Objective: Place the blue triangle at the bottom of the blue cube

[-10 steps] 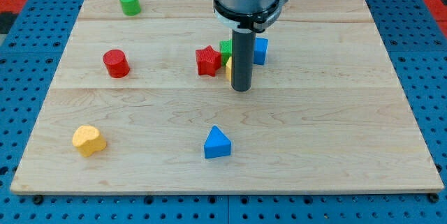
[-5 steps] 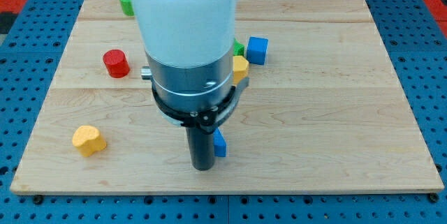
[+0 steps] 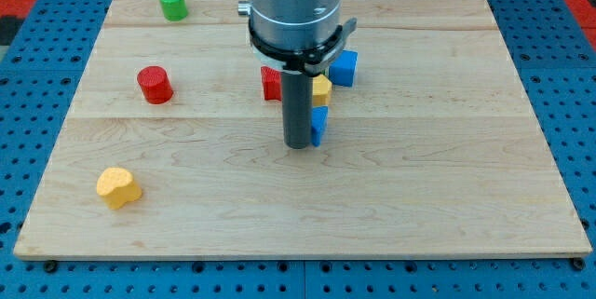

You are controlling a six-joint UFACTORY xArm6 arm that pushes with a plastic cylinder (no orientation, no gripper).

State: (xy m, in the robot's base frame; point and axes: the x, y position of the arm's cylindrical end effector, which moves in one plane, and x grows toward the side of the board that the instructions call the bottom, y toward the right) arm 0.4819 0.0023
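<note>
my tip (image 3: 298, 144) touches the blue triangle (image 3: 318, 126) below the blue cube (image 3: 345, 67).

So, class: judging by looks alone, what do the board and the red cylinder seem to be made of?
Board: looks like pale wood, matte, with visible grain lines and plank seams. Red cylinder: probably plastic or painted wood; uniform saturated colour, smooth surface, no grain showing. The picture cannot settle which.

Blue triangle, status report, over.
My tip at the blue triangle's left edge. Triangle lies below the yellow block, left and below the blue cube. Yellow block sits between them.
</note>
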